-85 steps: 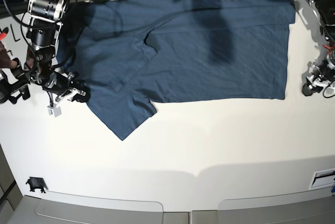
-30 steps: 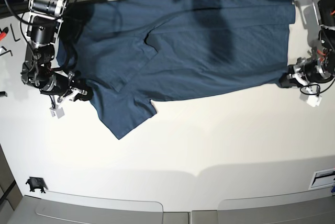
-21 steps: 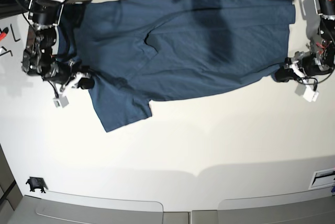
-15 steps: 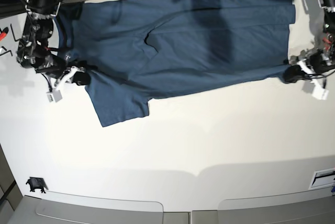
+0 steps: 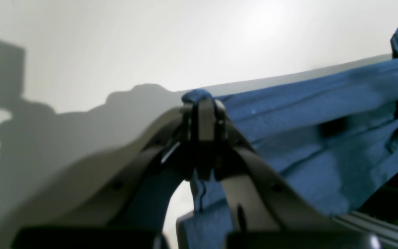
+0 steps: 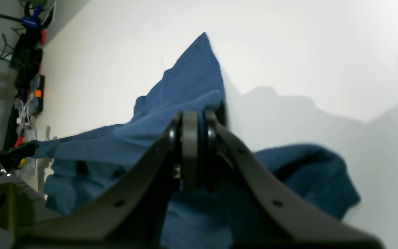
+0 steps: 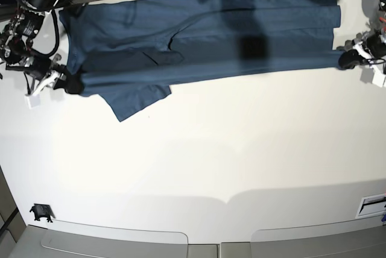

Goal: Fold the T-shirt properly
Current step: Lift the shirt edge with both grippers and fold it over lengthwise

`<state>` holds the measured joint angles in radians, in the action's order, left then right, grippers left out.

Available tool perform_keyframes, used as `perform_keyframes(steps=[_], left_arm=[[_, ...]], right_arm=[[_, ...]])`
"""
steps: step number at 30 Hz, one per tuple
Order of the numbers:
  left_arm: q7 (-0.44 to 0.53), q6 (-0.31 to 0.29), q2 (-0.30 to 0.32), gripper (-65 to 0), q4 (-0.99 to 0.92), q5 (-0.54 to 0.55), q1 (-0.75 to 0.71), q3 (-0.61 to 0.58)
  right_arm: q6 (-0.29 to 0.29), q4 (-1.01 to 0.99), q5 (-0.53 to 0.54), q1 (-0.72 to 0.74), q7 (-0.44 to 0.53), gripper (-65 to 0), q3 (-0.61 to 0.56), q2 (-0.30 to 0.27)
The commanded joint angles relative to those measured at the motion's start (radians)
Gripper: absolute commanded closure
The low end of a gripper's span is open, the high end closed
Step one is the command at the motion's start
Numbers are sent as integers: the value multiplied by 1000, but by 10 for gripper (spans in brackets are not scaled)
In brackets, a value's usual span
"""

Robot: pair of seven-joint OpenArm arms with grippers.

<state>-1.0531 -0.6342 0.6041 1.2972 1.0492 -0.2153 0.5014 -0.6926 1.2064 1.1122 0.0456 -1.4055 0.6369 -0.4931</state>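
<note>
Across the upper part of the base view, the T-shirt (image 7: 205, 35) lies stretched in a long dark teal-blue band on the white desk (image 7: 211, 161), its near edge pulled taut between the two arms and one sleeve hanging down toward the lower left of the cloth. At the right edge of that view, the left tool (image 7: 348, 60) is closed on the T-shirt; the left wrist view confirms this, with its jaws pressed together on a small fold of blue cloth (image 5: 199, 98). At the left edge of the base view, the right tool (image 7: 71, 84) is likewise clamped on the T-shirt, and the right wrist view shows its jaws shut with fabric (image 6: 185, 103) bunched around them. No brand, label or legible writing can be made out on the garment in any view. A small black clip (image 7: 40, 212) sits at the lower left of the desk.
</note>
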Motion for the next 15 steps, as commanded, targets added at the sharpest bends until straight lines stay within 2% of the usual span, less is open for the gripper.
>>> perform_keyframes(steps=[1, 9, 15], left_arm=[[10, -6, 26, 0, 18, 19, 0, 10], [2, -6, 26, 0, 19, 18, -6, 10], [-35, -6, 26, 0, 18, 18, -7, 10]], right_arm=[[-6, 18, 21, -2, 16, 0, 7, -21], [-6, 18, -29, -99, 17, 0, 7, -22], [-6, 17, -46, -108, 18, 0, 7, -21]])
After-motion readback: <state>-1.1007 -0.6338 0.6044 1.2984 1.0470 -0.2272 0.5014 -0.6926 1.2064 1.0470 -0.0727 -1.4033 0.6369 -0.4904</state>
